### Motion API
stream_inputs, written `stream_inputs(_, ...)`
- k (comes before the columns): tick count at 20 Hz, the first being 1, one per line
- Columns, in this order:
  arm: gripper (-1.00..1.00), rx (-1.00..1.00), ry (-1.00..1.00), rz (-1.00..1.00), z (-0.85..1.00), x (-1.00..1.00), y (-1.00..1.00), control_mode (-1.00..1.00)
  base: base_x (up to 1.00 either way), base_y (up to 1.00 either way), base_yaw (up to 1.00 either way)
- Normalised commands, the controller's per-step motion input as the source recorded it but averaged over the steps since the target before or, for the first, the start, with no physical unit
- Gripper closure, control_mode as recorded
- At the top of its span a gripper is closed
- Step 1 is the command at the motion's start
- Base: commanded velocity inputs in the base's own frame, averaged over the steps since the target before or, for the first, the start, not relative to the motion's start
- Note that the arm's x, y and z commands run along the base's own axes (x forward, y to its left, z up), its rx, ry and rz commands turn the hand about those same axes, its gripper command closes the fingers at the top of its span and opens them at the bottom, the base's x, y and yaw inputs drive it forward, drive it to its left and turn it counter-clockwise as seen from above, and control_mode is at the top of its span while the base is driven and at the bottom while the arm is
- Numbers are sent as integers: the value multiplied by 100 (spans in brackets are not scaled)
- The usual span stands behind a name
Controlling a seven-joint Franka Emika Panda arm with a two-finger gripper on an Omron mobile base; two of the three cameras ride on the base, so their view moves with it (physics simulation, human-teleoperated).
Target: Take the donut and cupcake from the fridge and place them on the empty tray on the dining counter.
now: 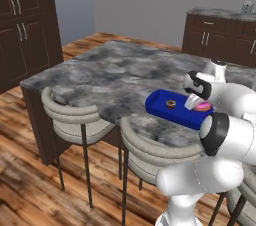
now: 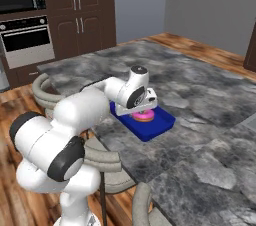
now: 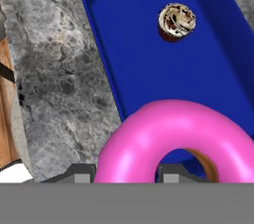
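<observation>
The end effector (image 2: 145, 111) is closed on the donut (image 2: 144, 115) and holds it low over the tray (image 2: 162, 126). From the side I cannot tell if the donut touches the tray floor or hangs just above it. In the hand view the pink ring (image 3: 173, 141) sits right in front of the fingers, with the blue tray floor showing through its hole.

The tray (image 1: 165, 110) sits on the surface (image 1: 110, 75), near the edge where the stools (image 1: 75, 120) stand. The cupcake (image 3: 176, 21) is already in the tray, standing up, well apart from the donut and toward the far end. In the left base view it is a small brown dot (image 1: 171, 103) in the blue.

So I think this is the last step: putting the donut down. The cupcake part looks done. Next, the fingers need to open so the donut rests flat on the tray. Then the arm should lift straight up, so it does not drag the donut or bump the cupcake.
</observation>
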Motion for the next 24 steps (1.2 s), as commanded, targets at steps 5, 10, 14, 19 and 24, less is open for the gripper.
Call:
stream_inputs(5, 100, 0, 2, 0, -37, 42, -15, -100, 0, 0, 0)
stream_inputs(10, 100, 0, 2, 0, -38, 38, -14, -100, 0, 0, 0)
stream_inputs(14, 100, 0, 2, 0, -38, 37, -8, -100, 0, 0, 0)
stream_inputs(19, 100, 0, 2, 0, -37, 39, -10, -100, 0, 0, 0)
stream_inputs(24, 100, 0, 2, 0, -35, 44, -14, -100, 0, 0, 0)
